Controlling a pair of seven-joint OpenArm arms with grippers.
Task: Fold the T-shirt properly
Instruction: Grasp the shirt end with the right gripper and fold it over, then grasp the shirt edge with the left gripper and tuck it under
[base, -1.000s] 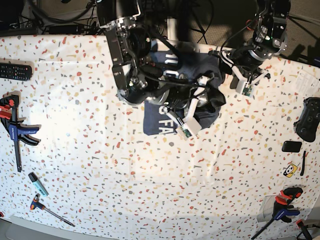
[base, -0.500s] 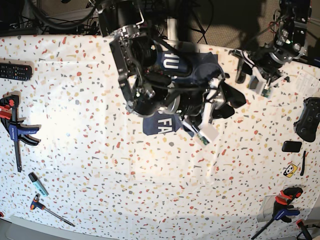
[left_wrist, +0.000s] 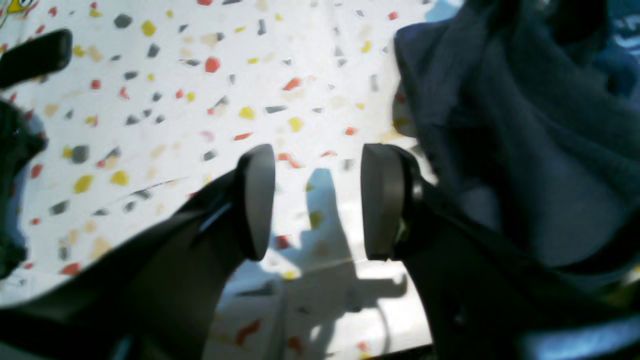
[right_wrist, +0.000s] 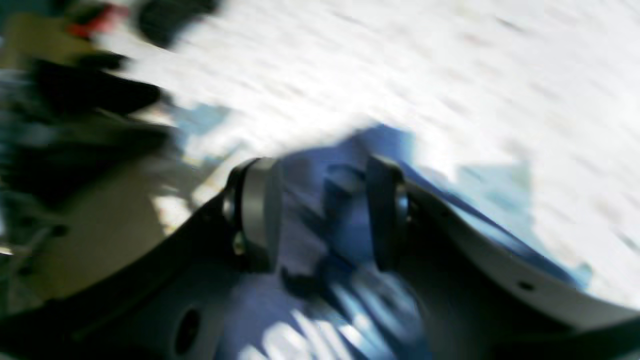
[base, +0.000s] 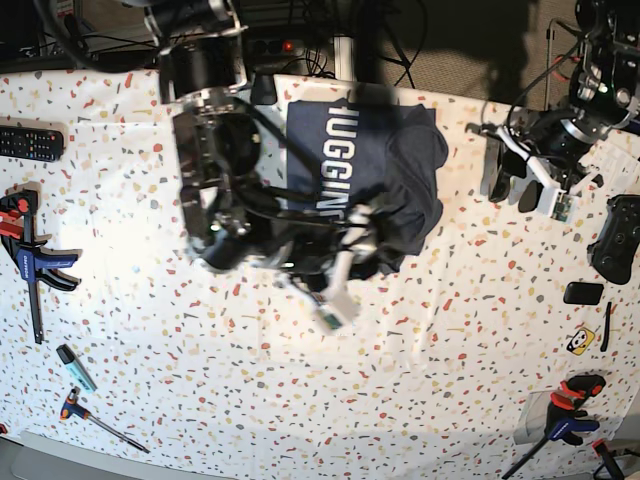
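Observation:
The navy T-shirt (base: 385, 165) lies bunched at the table's far middle, with its white lettering facing up. My right gripper (base: 375, 240) hovers over the shirt's near edge. In the blurred right wrist view the jaws (right_wrist: 322, 217) stand apart, with blue cloth and white letters (right_wrist: 320, 330) below them. My left gripper (base: 512, 188) is open and empty to the right of the shirt, above bare table. In the left wrist view its fingers (left_wrist: 257, 200) stand wide apart, with the shirt (left_wrist: 525, 125) just to their right.
A remote (base: 30, 143), a blue clamp (base: 25, 255), a marker (base: 75, 368) and a hand tool (base: 95, 415) lie at the left. A game controller (base: 615, 240), a small black object (base: 583, 293), a yellow sticker (base: 580, 340) and a clamp (base: 565, 420) lie at the right.
My right arm has swung left and its gripper has pulled back over the shirt's near edge. More lettering now shows on the shirt. My left gripper has moved right, away from the shirt.

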